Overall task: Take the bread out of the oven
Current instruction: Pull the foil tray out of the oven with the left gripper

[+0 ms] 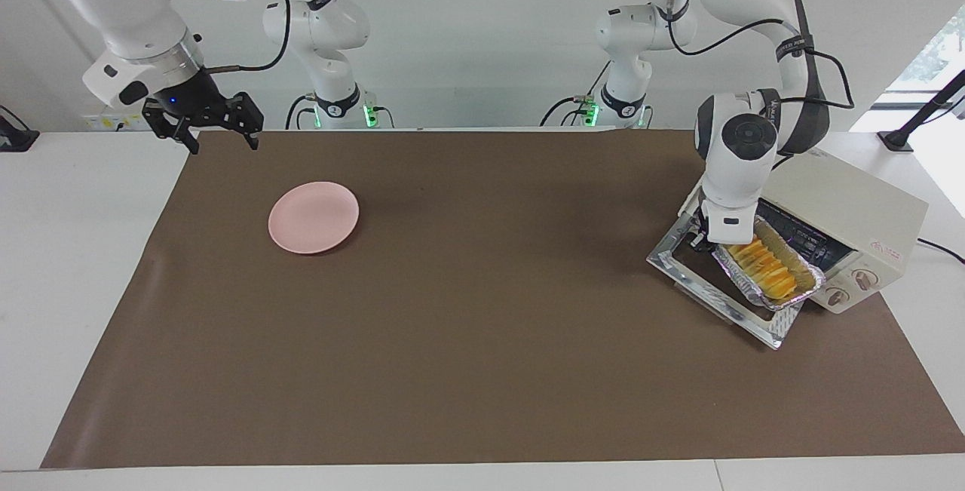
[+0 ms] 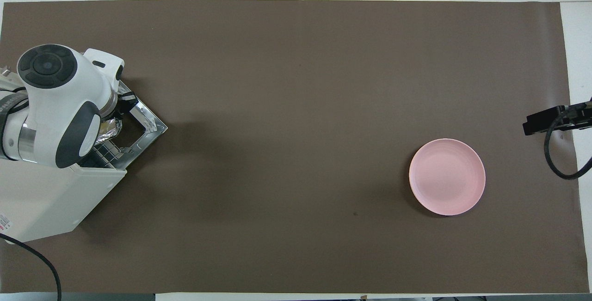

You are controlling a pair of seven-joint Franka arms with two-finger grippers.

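Observation:
The cream-white oven (image 1: 852, 208) stands at the left arm's end of the table with its glass door (image 1: 709, 289) dropped open. The golden ridged bread (image 1: 767, 268) lies in a crinkled foil tray (image 1: 813, 281) that sits out of the oven, over the open door. My left gripper (image 1: 707, 240) is shut on the tray's end that is away from the oven. In the overhead view the left arm hides the bread; only some foil (image 2: 110, 130) shows beside the oven (image 2: 46, 199). My right gripper (image 1: 222, 140) waits, open and empty, above the middle of the mat's edge at the right arm's end.
A round pink plate (image 1: 314, 216) lies on the brown mat toward the right arm's end, also in the overhead view (image 2: 447, 176). The oven's power cord (image 2: 32, 257) trails off the mat's edge by the oven.

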